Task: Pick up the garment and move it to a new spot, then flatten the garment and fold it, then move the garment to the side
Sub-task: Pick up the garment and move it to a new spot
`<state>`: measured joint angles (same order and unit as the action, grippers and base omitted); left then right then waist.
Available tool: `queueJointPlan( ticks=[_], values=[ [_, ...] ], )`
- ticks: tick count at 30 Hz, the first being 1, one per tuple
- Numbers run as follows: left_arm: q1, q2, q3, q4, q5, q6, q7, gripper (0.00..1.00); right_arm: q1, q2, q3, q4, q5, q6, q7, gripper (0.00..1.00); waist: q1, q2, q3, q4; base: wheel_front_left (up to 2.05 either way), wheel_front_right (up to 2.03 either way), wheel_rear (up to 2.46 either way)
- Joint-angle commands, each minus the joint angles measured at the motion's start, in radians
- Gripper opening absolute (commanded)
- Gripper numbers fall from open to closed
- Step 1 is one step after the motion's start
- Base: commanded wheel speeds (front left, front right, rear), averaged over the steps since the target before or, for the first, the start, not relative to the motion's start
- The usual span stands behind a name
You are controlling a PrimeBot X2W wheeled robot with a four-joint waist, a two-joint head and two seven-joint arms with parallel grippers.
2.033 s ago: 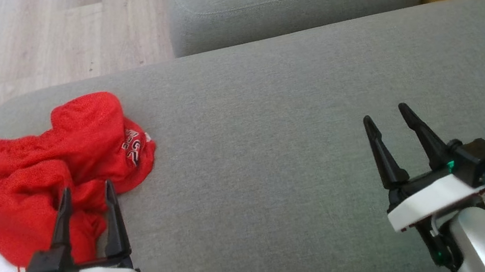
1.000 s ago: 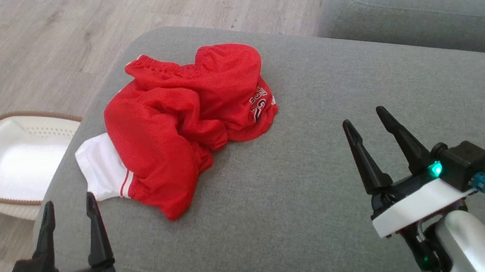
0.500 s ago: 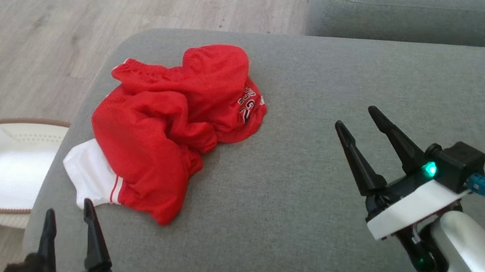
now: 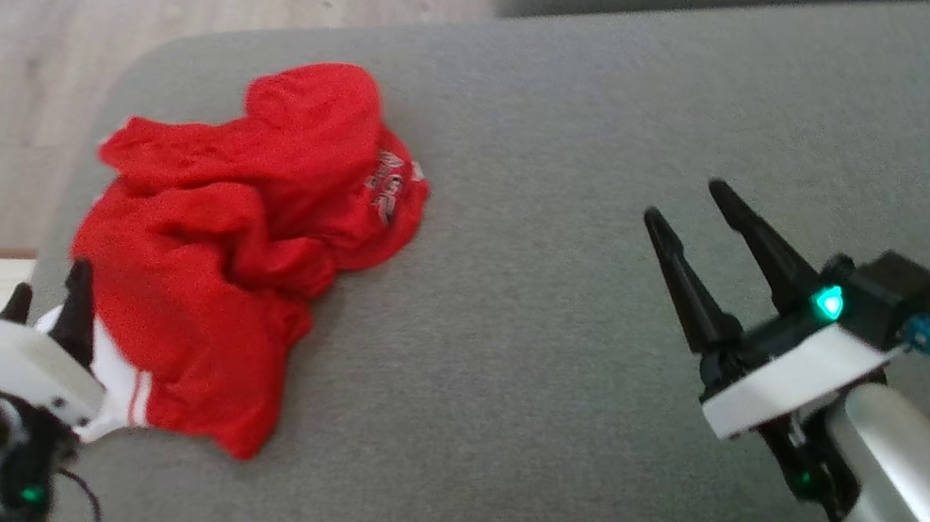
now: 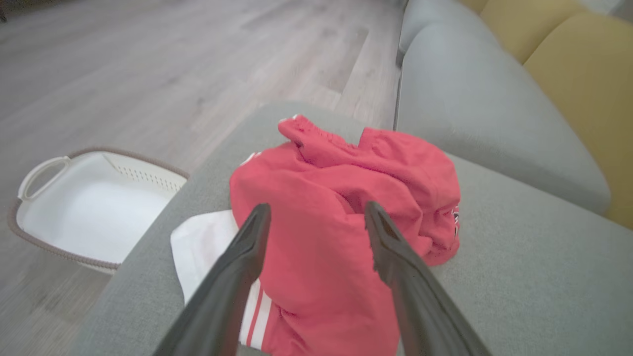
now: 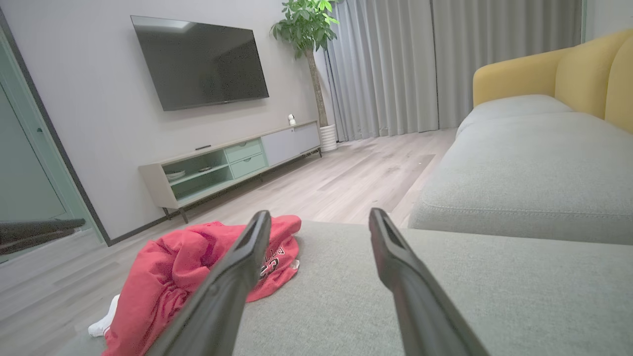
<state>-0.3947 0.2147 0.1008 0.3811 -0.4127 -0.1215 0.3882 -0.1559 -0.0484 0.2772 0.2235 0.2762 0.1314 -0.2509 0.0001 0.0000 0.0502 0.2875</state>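
Dark fingers of the left gripper stand spread and empty at the near-left side of the red garment, which lies crumpled at the left end of the grey seat cushion. Best to sink into a thick red fold rather than the white hem, then close firmly. The right gripper hangs parted, well apart.

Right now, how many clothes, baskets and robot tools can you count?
Clothes: 1, the red garment, crumpled on the grey cushion
Baskets: 1, the white basket on the floor
Tools: 2, the left tool and the right tool, both open
Total: 4
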Motion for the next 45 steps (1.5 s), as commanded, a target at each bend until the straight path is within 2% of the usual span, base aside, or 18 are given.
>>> queueJointPlan(
  ticks=[1,5,10,15,23,24,25,26,30,35,45],
  values=[
    [-0.063,0.048,0.023,-0.019,-0.015,-0.004,0.023,1.0,-0.065,-0.002,0.019,-0.042,0.002,-0.001,-0.011,1.0,-0.0001,0.0,0.048,-0.049,0.0,0.0,0.0],
    [-0.134,0.101,0.022,0.084,-0.086,-0.007,0.123,1.0,-0.094,-0.002,0.011,-0.045,-0.008,-0.001,-0.011,1.0,-0.0001,0.0,0.103,-0.103,0.0,0.0,0.0],
    [-0.193,0.128,0.006,0.235,-0.178,-0.009,0.235,1.0,-0.124,-0.002,0.005,-0.048,-0.016,-0.001,-0.011,1.0,-0.0001,0.0,0.155,-0.164,0.0,0.0,0.0],
    [-0.211,0.155,-0.026,0.395,-0.194,-0.009,0.32,1.0,-0.141,-0.002,0.004,-0.051,-0.012,-0.001,-0.011,1.0,-0.0001,0.0,0.177,-0.211,0.0,0.0,0.0],
    [-0.224,0.164,-0.061,0.563,-0.188,-0.009,0.322,1.0,-0.148,-0.002,0.007,-0.048,-0.005,-0.001,-0.011,1.0,-0.0001,0.0,0.176,-0.24,0.0,0.0,0.0],
    [-0.227,0.164,-0.066,0.57,-0.191,-0.009,0.316,0.62,-0.147,-0.002,0.005,-0.047,-0.006,-0.001,-0.011,1.0,-0.0001,0.0,0.173,-0.239,0.0,0.0,0.0],
    [-0.23,0.164,-0.073,0.571,-0.193,-0.009,0.303,0.2,-0.145,-0.002,0.003,-0.045,-0.007,-0.001,-0.011,1.0,-0.0001,0.0,0.168,-0.237,0.0,0.0,0.0],
    [-0.233,0.165,-0.079,0.571,-0.198,-0.009,0.29,0.0,-0.142,-0.002,0.0,-0.043,-0.008,-0.001,-0.011,1.0,-0.0001,0.0,0.162,-0.234,0.0,0.0,0.0],
    [-0.234,0.173,-0.119,0.552,-0.21,-0.009,0.268,0.0,-0.135,-0.002,-0.001,-0.039,-0.009,-0.001,-0.011,1.0,-0.0001,0.0,0.136,-0.225,0.0,0.0,0.0],
    [-0.231,0.214,-0.191,0.469,-0.235,-0.009,0.211,0.0,-0.114,-0.002,0.003,-0.03,0.002,-0.001,-0.011,1.0,-0.0001,0.0,0.067,-0.211,0.0,0.0,0.0],
    [-0.207,0.297,-0.308,0.058,-0.378,-0.009,0.184,0.0,-0.041,-0.002,0.004,-0.024,0.03,-0.001,-0.011,1.0,-0.0001,0.0,-0.069,-0.199,0.0,0.0,0.0]
  ],
)
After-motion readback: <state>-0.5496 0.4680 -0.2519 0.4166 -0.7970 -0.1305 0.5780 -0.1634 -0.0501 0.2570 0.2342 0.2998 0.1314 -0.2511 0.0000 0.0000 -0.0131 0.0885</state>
